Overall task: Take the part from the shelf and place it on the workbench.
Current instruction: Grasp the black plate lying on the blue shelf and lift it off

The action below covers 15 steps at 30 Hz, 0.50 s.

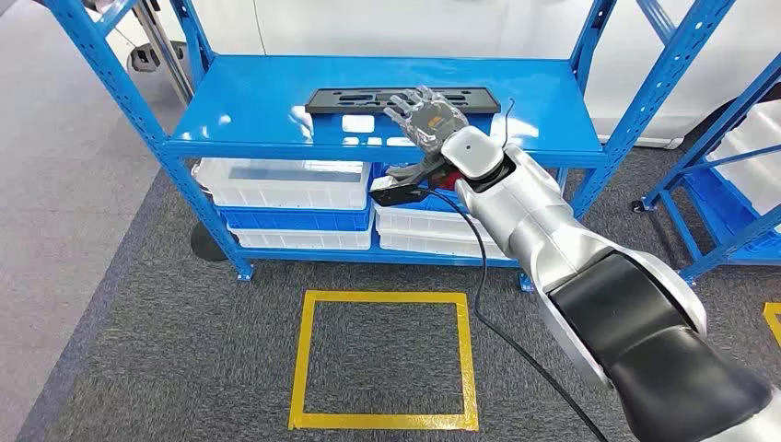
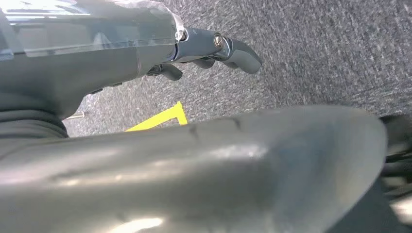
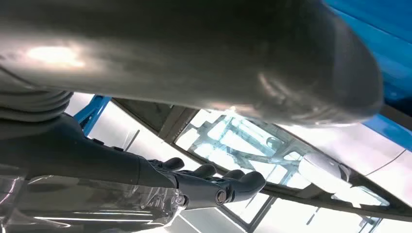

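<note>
The part (image 1: 368, 98) is a long, flat black frame with cut-outs, lying on the top deck of the blue shelf (image 1: 258, 110) near its back edge. My right hand (image 1: 425, 115) reaches over the deck with its fingers spread, just above the part's right half and holding nothing. In the right wrist view the same hand (image 3: 194, 187) has its dark fingers stretched out, with a vehicle's windows beyond them. My left hand (image 2: 145, 53) hangs over the grey carpet, fingers (image 2: 238, 51) loosely bent and holding nothing.
White bins (image 1: 276, 180) fill the shelf's lower level. A yellow tape square (image 1: 382, 359) marks the carpet in front of the shelf. A second blue rack (image 1: 737, 175) with white bins stands at the right. A black cable (image 1: 483, 267) hangs from my right wrist.
</note>
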Tool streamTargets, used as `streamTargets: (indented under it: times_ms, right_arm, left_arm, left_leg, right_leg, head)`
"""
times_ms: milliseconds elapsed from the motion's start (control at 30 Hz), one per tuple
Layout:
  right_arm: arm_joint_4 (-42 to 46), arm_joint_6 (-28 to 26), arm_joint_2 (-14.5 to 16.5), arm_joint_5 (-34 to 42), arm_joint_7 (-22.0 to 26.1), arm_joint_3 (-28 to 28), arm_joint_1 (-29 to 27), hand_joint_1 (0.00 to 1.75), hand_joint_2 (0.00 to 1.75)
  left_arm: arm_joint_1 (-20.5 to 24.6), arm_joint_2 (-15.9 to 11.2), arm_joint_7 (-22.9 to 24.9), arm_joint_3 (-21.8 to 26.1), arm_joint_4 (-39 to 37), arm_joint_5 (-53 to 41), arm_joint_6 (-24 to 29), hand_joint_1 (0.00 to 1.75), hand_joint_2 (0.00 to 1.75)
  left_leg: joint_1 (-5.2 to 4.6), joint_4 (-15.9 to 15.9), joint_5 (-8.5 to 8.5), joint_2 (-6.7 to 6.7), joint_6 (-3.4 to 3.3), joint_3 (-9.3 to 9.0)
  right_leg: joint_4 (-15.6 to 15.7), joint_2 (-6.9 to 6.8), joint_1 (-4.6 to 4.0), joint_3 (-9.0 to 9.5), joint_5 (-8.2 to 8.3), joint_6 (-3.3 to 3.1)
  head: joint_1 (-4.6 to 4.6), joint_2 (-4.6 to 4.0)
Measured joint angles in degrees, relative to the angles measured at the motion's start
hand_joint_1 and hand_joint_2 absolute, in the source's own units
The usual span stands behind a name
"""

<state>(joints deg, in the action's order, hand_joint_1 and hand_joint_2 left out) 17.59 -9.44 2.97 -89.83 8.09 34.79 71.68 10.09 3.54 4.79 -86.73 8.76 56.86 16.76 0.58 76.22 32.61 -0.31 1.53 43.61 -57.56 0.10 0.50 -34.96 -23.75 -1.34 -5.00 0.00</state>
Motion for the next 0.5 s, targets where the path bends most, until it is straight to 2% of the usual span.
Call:
streamTargets:
  times_ms: [67, 100, 167, 200, 233, 267, 367, 433, 500]
  right_arm:
    - [0.0, 0.0, 0.0, 0.0, 0.0, 0.0, -0.1, 0.0, 0.0]
    - [0.0, 0.0, 0.0, 0.0, 0.0, 0.0, -0.2, 0.0, 0.0]
    - [0.0, 0.0, 0.0, 0.0, 0.0, 0.0, -0.2, 0.0, 0.0]
    - [0.0, 0.0, 0.0, 0.0, 0.0, 0.0, -0.2, 0.0, 0.0]
    - [0.0, 0.0, 0.0, 0.0, 0.0, 0.0, -0.2, 0.0, 0.0]
    - [0.0, 0.0, 0.0, 0.0, 0.0, 0.0, -0.2, 0.0, 0.0]
    - [0.0, 0.0, 0.0, 0.0, 0.0, 0.0, -0.3, 0.0, 0.0]
    - [0.1, -0.1, 0.0, 0.0, 0.0, 0.1, -0.2, 0.0, 0.0]
    - [0.0, -0.2, -0.1, 0.0, 0.0, 0.1, -0.4, 0.0, 0.0]
  left_arm:
    - [-0.1, 0.0, 0.0, 0.0, 0.0, 0.0, 0.0, 0.0, 0.0]
    - [-0.1, 0.0, 0.0, 0.0, 0.0, 0.0, 0.0, 0.0, 0.0]
    - [-0.1, 0.0, 0.0, 0.0, 0.0, 0.0, 0.0, 0.0, 0.0]
    - [-0.1, 0.0, 0.0, 0.0, 0.0, 0.0, 0.0, 0.0, 0.0]
    - [-0.1, 0.0, 0.0, 0.0, 0.0, 0.0, 0.0, 0.0, 0.0]
    - [-0.1, 0.0, 0.0, 0.0, 0.0, 0.0, 0.0, 0.0, 0.0]
    - [-0.1, 0.0, 0.0, 0.0, 0.0, 0.0, 0.0, 0.0, 0.0]
    - [0.0, 0.0, 0.0, 0.0, 0.0, 0.0, 0.0, 0.0, 0.0]
    - [0.0, 0.0, 0.0, 0.0, 0.0, 0.1, 0.0, 0.0, 0.0]
  left_leg:
    - [0.04, -1.1, -1.49, 0.0, 0.01, -0.2]
    - [0.08, -3.2, -3.28, 0.01, -0.02, -0.96]
    - [0.08, -11.4, -7.69, 0.03, -0.24, -4.77]
    - [0.01, -14.8, -8.91, 0.01, -0.47, -6.42]
    - [-0.07, -16.9, -9.38, 0.0, -0.74, -7.44]
    - [-0.17, -17.6, -9.14, -0.04, -1.05, -7.79]
    - [-0.11, -18.1, -9.07, -0.09, -2.05, -8.06]
    - [0.03, -18.4, -9.04, -0.05, -2.64, -8.45]
    - [-0.03, -18.4, -8.82, -0.01, -2.99, -8.66]
  right_leg:
    - [0.0, 0.03, 0.0, 0.17, -0.19, 0.07]
    - [-0.1, 0.05, 0.01, 0.36, -0.4, 0.16]
    - [-0.4, 0.09, -0.03, 0.84, -1.03, 0.52]
    - [-0.6, 0.13, -0.11, 0.93, -1.31, 0.77]
    - [-0.7, 0.15, -0.19, 0.95, -1.49, 1.04]
    - [-0.7, 0.17, -0.28, 0.91, -1.58, 1.34]
    - [-1.1, 0.11, -0.17, 0.81, -2.21, 2.26]
    - [-5.1, 0.08, -0.04, -1.09, -4.38, 2.78]
    - [-12.7, 0.07, 0.0, -5.23, -7.34, 3.05]
  head:
    - [0.0, 0.0]
    - [0.0, 0.0]
    - [0.0, 0.0]
    - [0.01, 0.0]
    - [0.01, 0.0]
    - [0.01, 0.0]
    - [0.01, 0.0]
    - [0.01, 0.0]
    - [0.01, 0.0]
